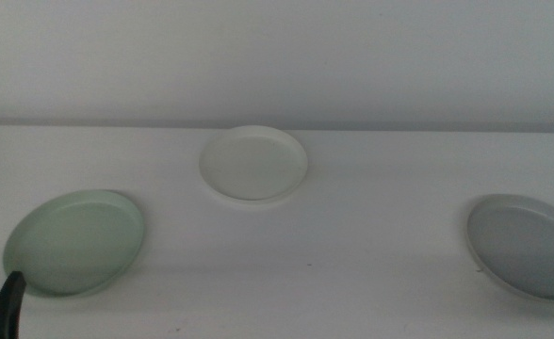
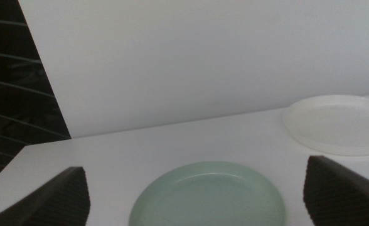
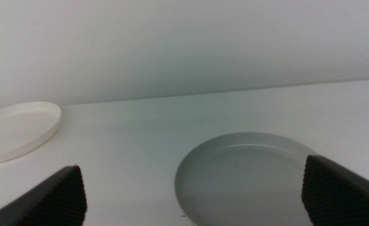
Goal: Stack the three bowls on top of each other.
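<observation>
Three shallow bowls lie apart on the white table. The pale green bowl [image 1: 76, 241] is at the front left, the white bowl [image 1: 253, 164] at the back middle, the grey bowl [image 1: 525, 243] at the front right. My left gripper [image 2: 197, 191] is open, its jaws wide apart on either side of the green bowl [image 2: 209, 194], just in front of it; one jaw tip shows at the bottom left of the middle view [image 1: 4, 306]. My right gripper [image 3: 194, 191] is open just in front of the grey bowl [image 3: 247, 176]. A sliver of it shows at the right edge of the middle view.
A plain white wall stands behind the table [image 1: 371, 273]. The white bowl also shows in the left wrist view [image 2: 338, 122] and in the right wrist view [image 3: 15, 129]. A dark area with lines [image 2: 12, 107] lies beyond the table's left edge.
</observation>
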You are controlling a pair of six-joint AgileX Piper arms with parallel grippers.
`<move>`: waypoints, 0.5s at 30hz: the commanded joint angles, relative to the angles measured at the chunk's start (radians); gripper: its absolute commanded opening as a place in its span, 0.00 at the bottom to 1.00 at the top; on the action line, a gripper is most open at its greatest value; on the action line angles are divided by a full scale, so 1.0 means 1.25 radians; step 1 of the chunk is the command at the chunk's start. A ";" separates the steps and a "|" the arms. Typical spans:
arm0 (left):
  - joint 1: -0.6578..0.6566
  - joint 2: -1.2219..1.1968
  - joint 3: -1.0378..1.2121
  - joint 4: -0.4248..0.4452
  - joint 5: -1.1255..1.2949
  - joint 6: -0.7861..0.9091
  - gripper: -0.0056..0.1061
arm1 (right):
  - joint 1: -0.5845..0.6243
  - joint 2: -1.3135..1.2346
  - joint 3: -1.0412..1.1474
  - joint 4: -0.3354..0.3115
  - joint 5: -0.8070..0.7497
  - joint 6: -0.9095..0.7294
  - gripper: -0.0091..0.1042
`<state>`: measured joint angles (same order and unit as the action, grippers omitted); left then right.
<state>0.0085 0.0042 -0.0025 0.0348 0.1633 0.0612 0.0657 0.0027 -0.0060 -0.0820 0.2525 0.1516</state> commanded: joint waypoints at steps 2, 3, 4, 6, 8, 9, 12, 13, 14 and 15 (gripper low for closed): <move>0.001 -0.032 0.032 -0.013 -0.014 -0.004 0.86 | -0.006 -0.032 0.035 -0.003 -0.009 -0.008 0.89; 0.001 -0.032 0.032 -0.013 -0.014 -0.004 0.86 | -0.006 -0.032 0.035 -0.003 -0.009 -0.008 0.89; 0.001 -0.032 0.032 -0.016 -0.014 -0.004 0.86 | -0.006 -0.032 0.035 -0.003 -0.009 -0.008 0.89; 0.001 -0.032 0.032 -0.028 -0.014 -0.004 0.86 | -0.006 -0.032 0.035 -0.003 -0.009 -0.008 0.89; 0.001 -0.032 0.032 -0.028 -0.014 -0.004 0.86 | -0.006 -0.032 0.035 -0.003 -0.009 -0.008 0.89; 0.001 -0.032 0.032 -0.028 -0.014 -0.004 0.86 | -0.006 -0.032 0.035 -0.003 -0.009 -0.008 0.89; 0.001 -0.019 0.018 -0.043 -0.001 -0.007 0.86 | -0.006 -0.032 0.035 -0.003 -0.009 -0.008 0.89; 0.001 0.046 -0.054 -0.043 0.085 -0.007 0.86 | -0.006 -0.032 0.035 -0.003 -0.009 -0.008 0.89; 0.001 0.088 -0.100 -0.043 0.141 -0.007 0.86 | -0.006 -0.032 0.035 -0.003 -0.009 -0.008 0.89; 0.001 0.149 -0.168 -0.043 0.225 -0.007 0.86 | -0.006 -0.032 0.035 -0.003 -0.009 -0.008 0.89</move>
<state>0.0085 0.1079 -0.0987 0.0000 0.3278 0.0612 0.0657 0.0027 -0.0060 -0.0820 0.2525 0.1516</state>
